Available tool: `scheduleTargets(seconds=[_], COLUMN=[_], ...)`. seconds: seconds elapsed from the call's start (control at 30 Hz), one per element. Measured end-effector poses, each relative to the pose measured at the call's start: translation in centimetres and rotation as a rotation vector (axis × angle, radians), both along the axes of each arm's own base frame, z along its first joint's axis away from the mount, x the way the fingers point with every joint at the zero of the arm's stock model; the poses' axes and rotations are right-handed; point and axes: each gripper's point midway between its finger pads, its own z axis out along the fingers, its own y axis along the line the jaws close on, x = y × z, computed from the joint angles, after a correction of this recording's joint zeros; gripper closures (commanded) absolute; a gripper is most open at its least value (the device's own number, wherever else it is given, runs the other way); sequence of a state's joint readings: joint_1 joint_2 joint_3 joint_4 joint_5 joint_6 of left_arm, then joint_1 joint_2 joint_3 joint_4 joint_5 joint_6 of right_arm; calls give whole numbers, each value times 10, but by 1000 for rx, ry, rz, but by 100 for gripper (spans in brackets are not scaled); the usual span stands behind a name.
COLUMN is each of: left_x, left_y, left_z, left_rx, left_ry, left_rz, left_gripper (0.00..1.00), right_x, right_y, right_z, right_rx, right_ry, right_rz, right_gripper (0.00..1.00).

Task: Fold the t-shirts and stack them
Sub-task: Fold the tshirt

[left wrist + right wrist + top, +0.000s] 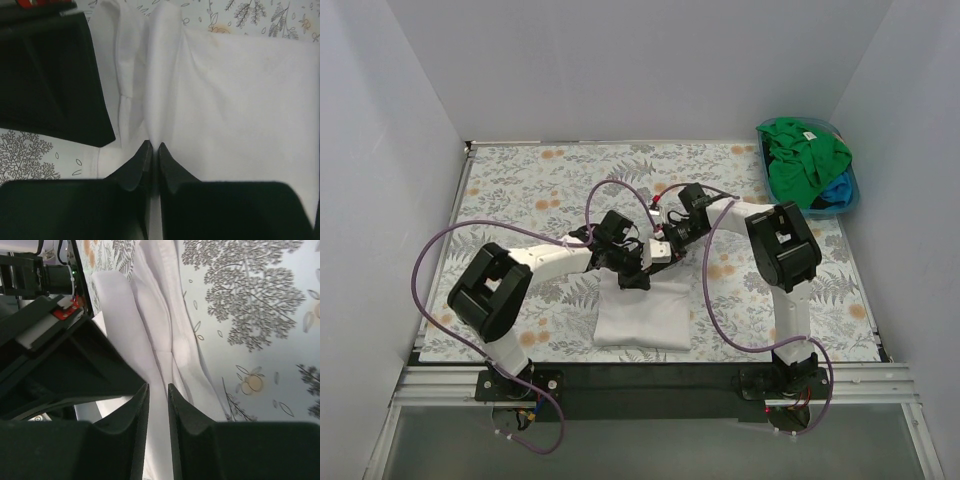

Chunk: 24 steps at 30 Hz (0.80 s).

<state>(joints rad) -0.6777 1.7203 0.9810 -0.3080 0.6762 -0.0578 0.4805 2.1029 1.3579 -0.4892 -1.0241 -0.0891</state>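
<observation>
Top view: white shirt [645, 318] folded at near centre; green shirt [800, 152] and blue shirt [836, 190] in far-right bin [857, 188]. Wrist views: left gripper [152, 147] and right gripper [157, 387] each pinch a white-shirt fold.

here's the white t-shirt [643, 315], soft matt cloth, smooth across the flat and creased into gentle ridges near the top, and under it the table cloth [550, 180], thin matt fabric printed with grey leaves and orange flowers. the left gripper [154, 146] and right gripper [158, 387] both look like matt black plastic, faintly grainy, with a dull sheen along the edges. the bin [854, 190] is glossy see-through blue plastic, and the green t-shirt [800, 155] and blue t-shirt [835, 190] in it are crumpled matt cloth.
</observation>
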Motion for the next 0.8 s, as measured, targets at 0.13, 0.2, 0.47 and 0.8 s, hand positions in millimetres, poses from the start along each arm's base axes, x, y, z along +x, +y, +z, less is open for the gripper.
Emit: scheduleTargets(seconds=[0.13, 0.2, 0.47, 0.8], left_x=[-4, -5, -2, 13], left_y=[-2, -3, -2, -5], left_z=[18, 28, 35, 44], left_rx=[-27, -44, -45, -52], left_ry=[-52, -78, -131, -190], left_rz=[-19, -28, -35, -12], left_gripper=[100, 100, 100, 100], right_x=[-13, -18, -27, -43], right_y=[6, 8, 8, 11], right_z=[-5, -11, -28, -30], right_rx=[-5, -9, -13, -1], right_ry=[10, 19, 83, 101], right_rz=[31, 44, 57, 94], right_gripper=[73, 73, 73, 74])
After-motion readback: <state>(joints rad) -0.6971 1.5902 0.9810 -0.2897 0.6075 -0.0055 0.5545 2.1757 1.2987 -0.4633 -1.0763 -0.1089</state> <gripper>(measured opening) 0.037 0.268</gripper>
